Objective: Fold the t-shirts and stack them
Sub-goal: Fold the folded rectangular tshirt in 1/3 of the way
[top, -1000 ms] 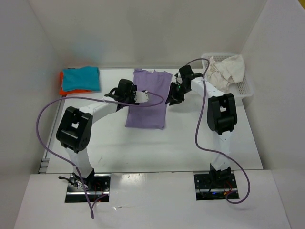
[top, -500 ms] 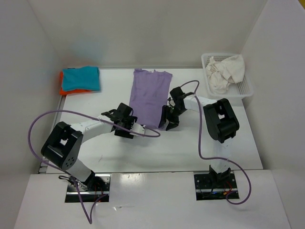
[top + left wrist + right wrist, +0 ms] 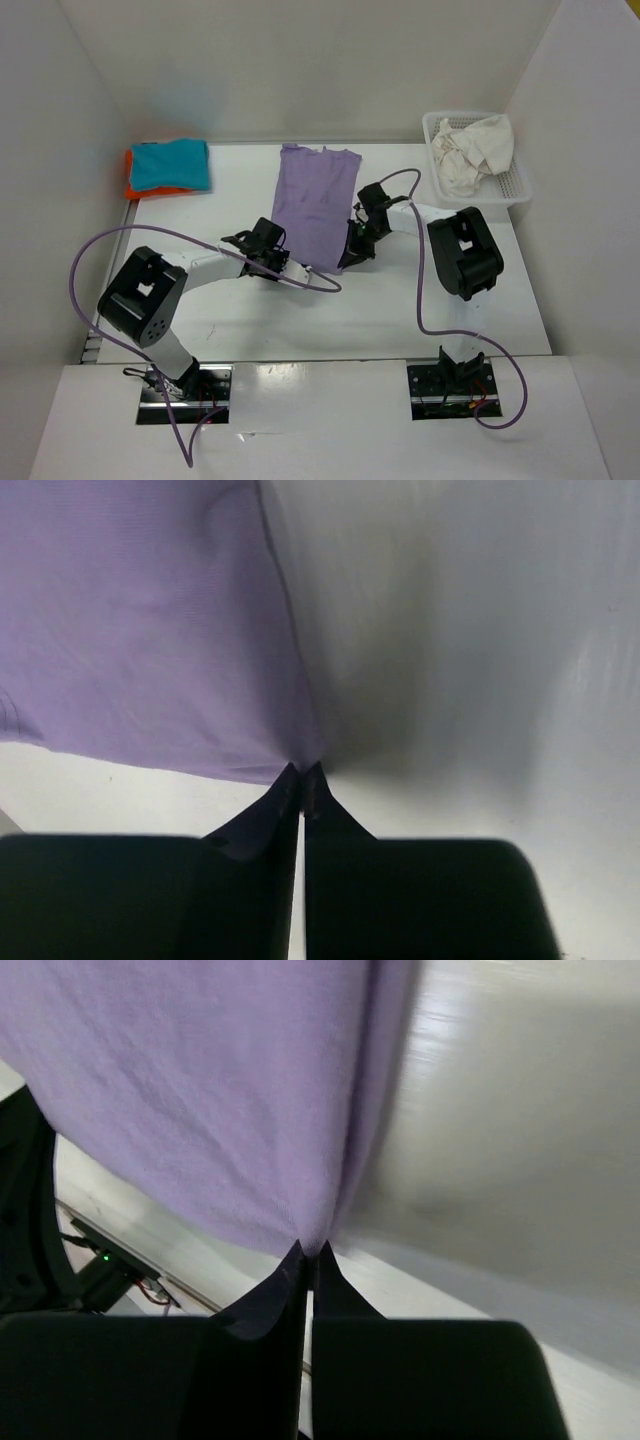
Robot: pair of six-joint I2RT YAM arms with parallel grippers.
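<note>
Lavender shirt (image 3: 312, 200): lies as a long, narrow strip in the middle of the table (image 3: 400, 300), running from the far edge toward the arms. Its far end is flat on the surface. Both near corners are gripped, one by each arm.

Left gripper (image 3: 290, 266): at the shirt's near-left corner. In the left wrist view the gripper's (image 3: 302, 778) two dark fingers are pressed together, and the corner of the lavender shirt (image 3: 150, 630) is nipped between their tips. The cloth spreads up and to the left from that point, with bare table (image 3: 500, 630) to the right.

Right gripper (image 3: 349, 260): at the near-right corner. In the right wrist view the gripper's (image 3: 307, 1255) fingers likewise meet on a corner of the lavender shirt (image 3: 200, 1090), and the cloth fans out above them.

Teal shirt (image 3: 172, 164): folded, at the far-left corner of the table, on top of the orange shirt (image 3: 131, 186), which shows only along the left and near edges.

White shirt (image 3: 470, 148): crumpled in the basket (image 3: 517, 186), which stands at the far-right corner, well apart from both grippers.
</note>
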